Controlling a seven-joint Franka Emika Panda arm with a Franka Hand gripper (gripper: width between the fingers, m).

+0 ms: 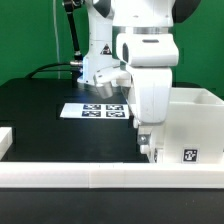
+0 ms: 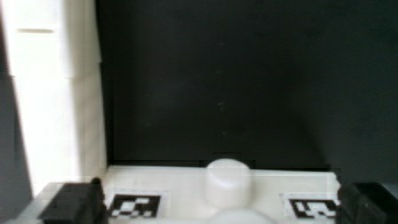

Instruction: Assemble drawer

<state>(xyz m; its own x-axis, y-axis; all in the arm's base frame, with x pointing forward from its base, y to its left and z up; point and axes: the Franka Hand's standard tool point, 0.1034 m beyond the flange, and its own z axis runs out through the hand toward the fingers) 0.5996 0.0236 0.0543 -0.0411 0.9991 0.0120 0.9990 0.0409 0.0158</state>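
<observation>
My gripper [image 1: 146,143] hangs low over the black table, right beside the large white housing [image 1: 192,122] on the exterior view's right. In the wrist view its dark fingers [image 2: 71,205] stand wide apart at either end of a white tray front [image 2: 169,185] that bears two square tags and a rounded knob [image 2: 224,182]. The jaws look open, straddling that tray front [image 1: 150,152]; whether they touch it is unclear. The long low white front rail runs along one side of the wrist view. The second tray is not clearly visible.
The marker board [image 1: 100,110] lies flat on the table behind the gripper. A long low white rail [image 1: 90,180] runs along the front edge, with a white end piece [image 1: 6,140] at the exterior view's left. Black cables hang behind the arm.
</observation>
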